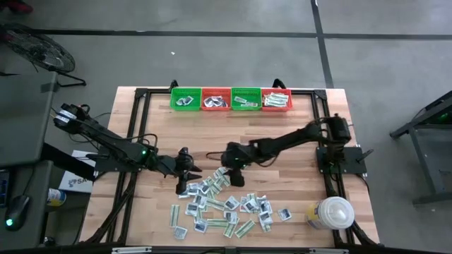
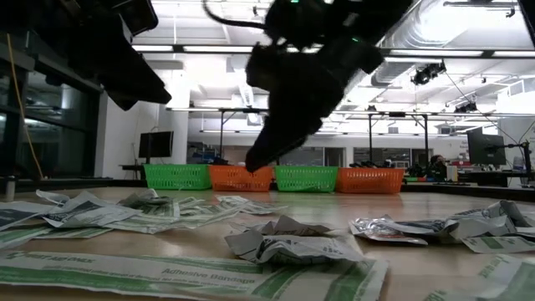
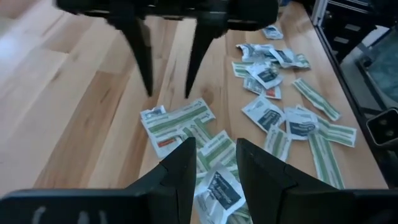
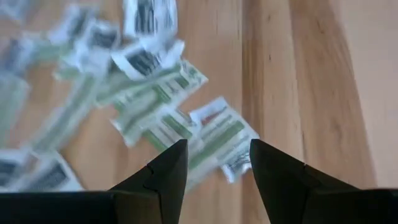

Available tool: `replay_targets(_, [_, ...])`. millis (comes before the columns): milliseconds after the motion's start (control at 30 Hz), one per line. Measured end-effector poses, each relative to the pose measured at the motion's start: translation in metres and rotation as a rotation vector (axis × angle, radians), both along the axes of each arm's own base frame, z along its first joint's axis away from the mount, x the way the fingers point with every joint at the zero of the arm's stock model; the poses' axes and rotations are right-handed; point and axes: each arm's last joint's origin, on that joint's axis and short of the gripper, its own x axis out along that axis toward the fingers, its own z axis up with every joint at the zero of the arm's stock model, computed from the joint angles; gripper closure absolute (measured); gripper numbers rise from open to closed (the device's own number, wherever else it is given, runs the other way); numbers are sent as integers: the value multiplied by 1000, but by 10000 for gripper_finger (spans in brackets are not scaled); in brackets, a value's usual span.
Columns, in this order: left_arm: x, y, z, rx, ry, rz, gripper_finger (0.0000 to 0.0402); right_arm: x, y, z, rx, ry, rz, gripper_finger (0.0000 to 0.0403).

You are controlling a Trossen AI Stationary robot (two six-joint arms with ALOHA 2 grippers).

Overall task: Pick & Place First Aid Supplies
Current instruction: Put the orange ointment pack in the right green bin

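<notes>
Both tools open w/ nothing held, right tool [image 1: 227,171] and left tool [image 1: 185,171] above packets [image 1: 222,208]; overlapping packets may cause double pick.

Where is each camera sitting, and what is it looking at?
High view: above, looking straight down on the table, both arms, baskets, packets.
Low view: at table-top height, looking across packets to the baskets; arms hang overhead.
Left wrist view: over the left gripper, open, facing packets and the right gripper.
Right wrist view: over the open right gripper, above packets.
All share the packet pile.
</notes>
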Motion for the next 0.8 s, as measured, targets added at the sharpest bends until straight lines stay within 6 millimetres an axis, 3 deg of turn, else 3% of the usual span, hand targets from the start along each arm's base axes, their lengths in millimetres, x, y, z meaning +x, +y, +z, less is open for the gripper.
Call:
replay_targets(167, [0, 0, 0, -5, 3, -9, 289, 11, -3, 6, -143, 115, 170, 235])
replay_targets(333, [0, 0, 0, -9, 2, -16, 290, 18, -7, 16, -246, 90, 235, 235])
replay_targets(633, [-5, 3, 11, 17, -54, 7, 290, 21, -24, 20, -220, 73, 204, 236])
replay_targets(800, [-11, 6, 22, 30, -102, 5, 289, 23, -28, 10, -185, 96, 208, 236])
